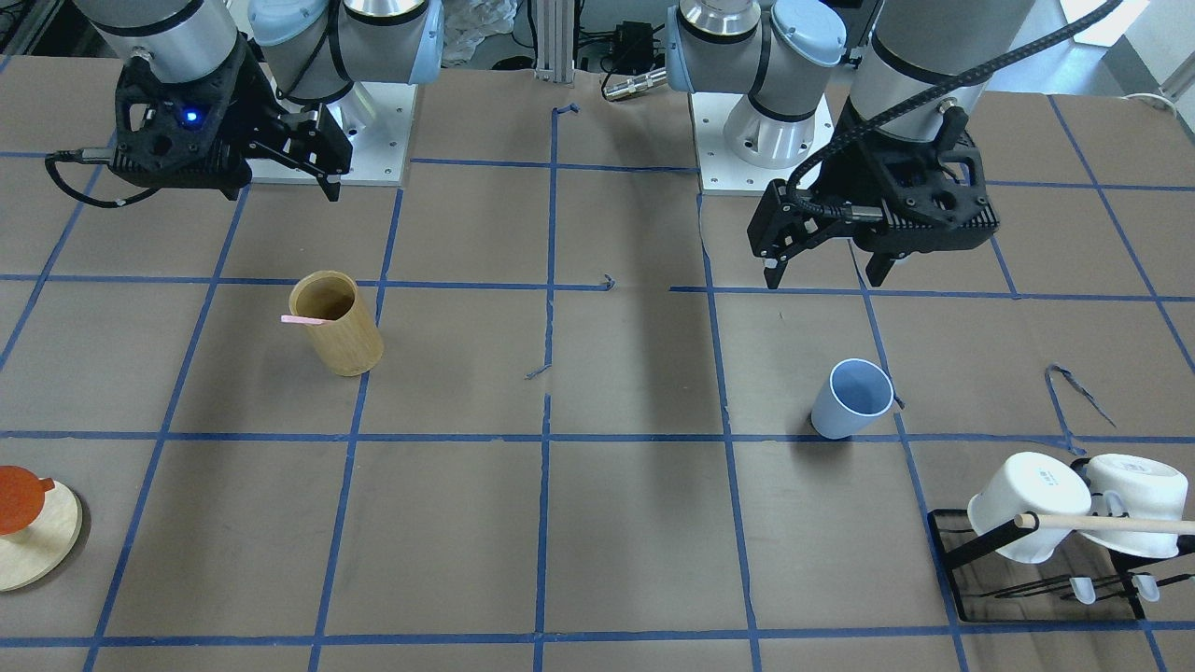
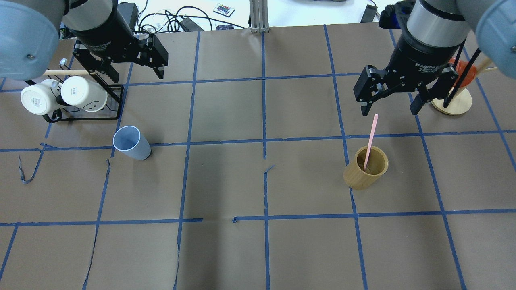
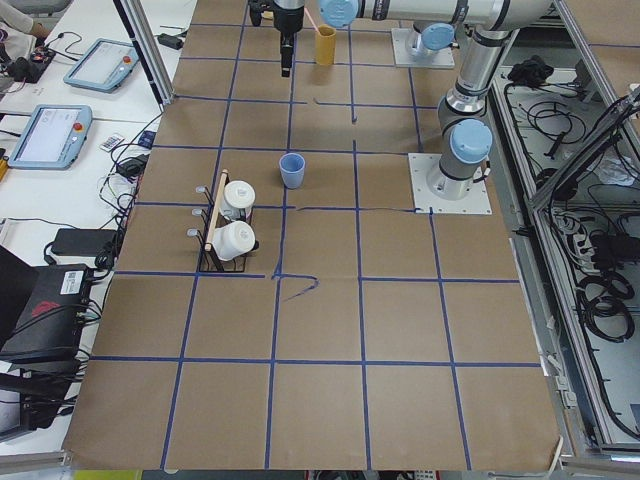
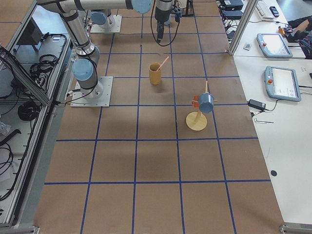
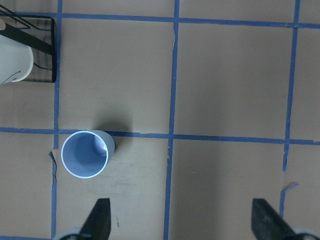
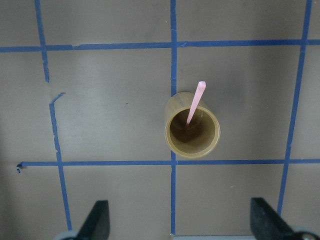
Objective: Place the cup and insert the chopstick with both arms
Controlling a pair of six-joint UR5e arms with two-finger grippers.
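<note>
- Left hand [image 1: 823,273] and right hand [image 2: 390,109]: both wide, empty, hanging above the surface [image 2: 225,181].
- Surface: matte brown paper, gridded in blue tape.
- Holder [image 2: 365,175]: upright bamboo cylinder on the right half, probably rigid.
- Cup [image 2: 131,143]: pale blue, smooth, tapered, upright on the left half. Probably light plastic; pinch one wall at the rim.
- Chopstick [image 2: 371,139]: pink, thin, leaning inside the holder. Likely stiff and slippery; grip the exposed upper end.

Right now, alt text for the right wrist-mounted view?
A tan bamboo cup stands upright on the taped brown table, a pink chopstick leaning inside it. The open right gripper hovers above, touching neither.
</note>
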